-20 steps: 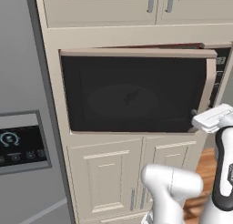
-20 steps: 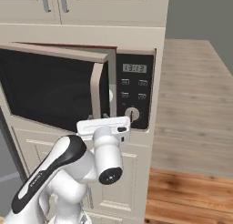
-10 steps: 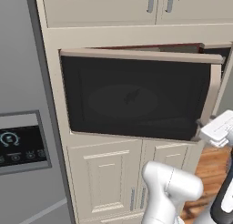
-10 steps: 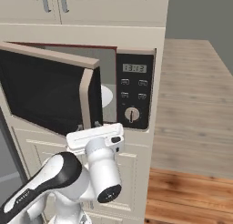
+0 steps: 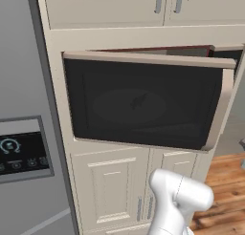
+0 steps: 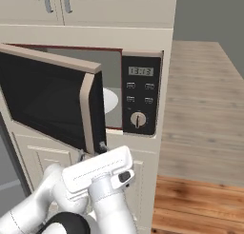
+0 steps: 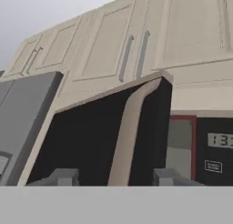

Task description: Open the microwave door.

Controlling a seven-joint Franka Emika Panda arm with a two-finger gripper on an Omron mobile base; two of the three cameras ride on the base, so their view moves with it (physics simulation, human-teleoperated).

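Note:
The microwave door, dark glass in a beige frame, stands partly open, hinged on the left. Its curved beige handle runs down the free right edge. Seen from the right base, the door has swung out and the grey cavity, the white turntable plate and the black control panel are uncovered. My gripper is in front of the door, clear of the lower end of the handle. In the hand view the gripper is open, its fingertips wide apart, with the handle rising between them.
A grey appliance with a small black display stands left of the microwave column. Beige cabinet doors sit above and below. A wooden counter stretches to the right, with wood floor under it.
The door has swung further out from the cabinet front, uncovering more of the cavity. My hand has moved back and outward from the handle's lower end.

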